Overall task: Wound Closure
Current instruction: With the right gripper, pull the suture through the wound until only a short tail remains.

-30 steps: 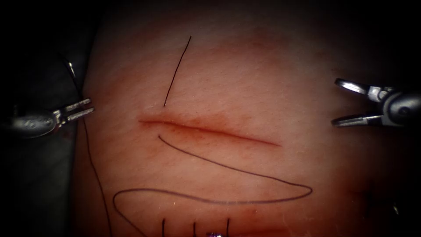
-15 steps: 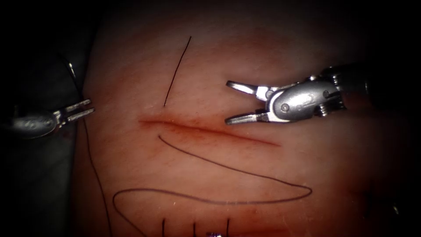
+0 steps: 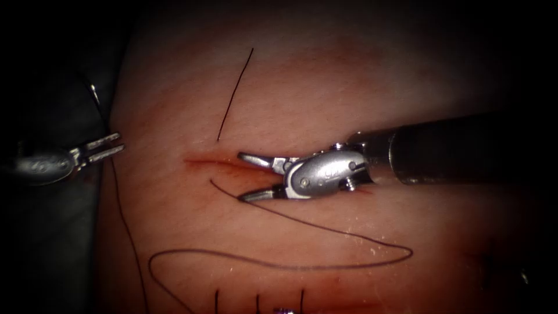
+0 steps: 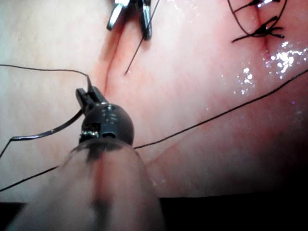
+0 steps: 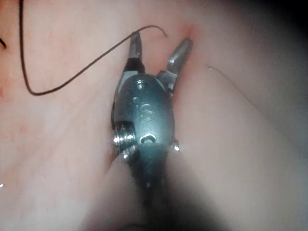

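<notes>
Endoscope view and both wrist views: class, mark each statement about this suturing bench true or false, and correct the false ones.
1. The right tool has its jaws open and holds nothing. True.
2. The right tool sits off the right edge of the tissue, far from the cut. False: its tips are at the cut, near the cut's left end.
3. The left tool appears to grip the thread at the left edge of the tissue. True.
4. The needle is driven into the tissue at the cut. False: the needle is beside the left tool, left of the cut and free of the tissue.
</notes>
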